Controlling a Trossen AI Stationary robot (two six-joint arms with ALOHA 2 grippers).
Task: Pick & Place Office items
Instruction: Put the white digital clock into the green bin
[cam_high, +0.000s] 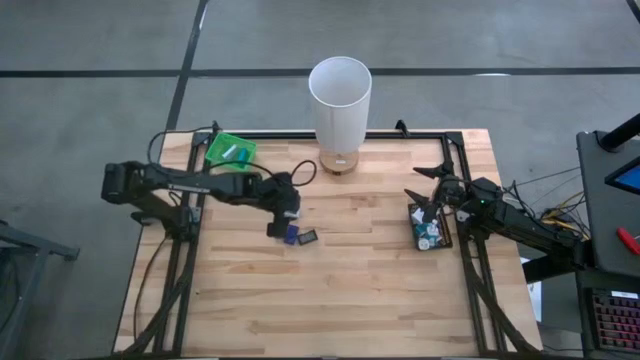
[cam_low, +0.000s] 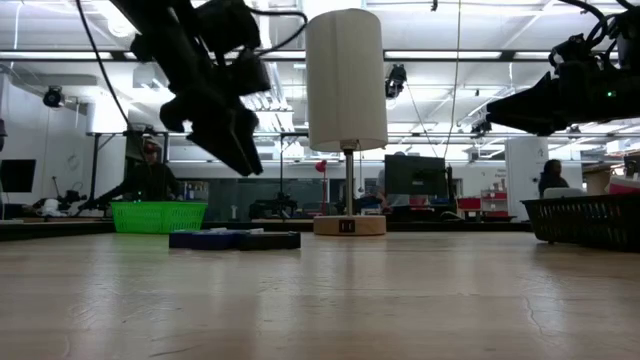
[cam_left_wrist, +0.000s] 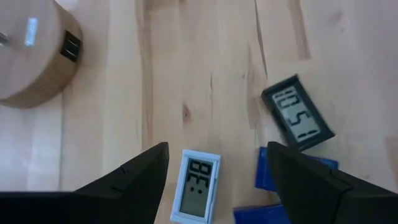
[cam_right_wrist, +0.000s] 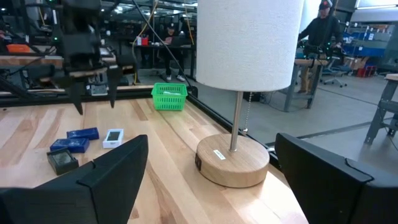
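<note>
Hovering above the middle of the tabletop (cam_high: 350, 280), the left end effector (cam_high: 283, 222) hangs with its fingers parted and nothing between them. The left wrist view looks straight down on a white-cased display piece (cam_left_wrist: 196, 194) lying in the gap between the two fingers, flat on the wood, not yet grasped. A dark-cased display piece (cam_left_wrist: 297, 121) lies beside it, and dark blue rectangles (cam_left_wrist: 292, 177) sit just next to those. In the high view this small cluster (cam_high: 300, 237) lies just left of the table's centre, directly under the left arm.

The green tray (cam_high: 230, 151) stands at roughly 10 o'clock near the far left corner, and something pale seems to lie in it, though what it is cannot be told. The black tray (cam_high: 429, 227) at 3 o'clock holds a jumble of small teal, white and dark pieces. The right end effector (cam_high: 425, 200) hovers over that tray's far edge, spread wide and empty. The lamp (cam_high: 340, 100) stands at 12 o'clock, well apart from both.

By my reading, the work is at an early-to-middle stage: a few items lie out on the wood, most remain in the black tray, and the left arm looks lined up to pick the white piece.
</note>
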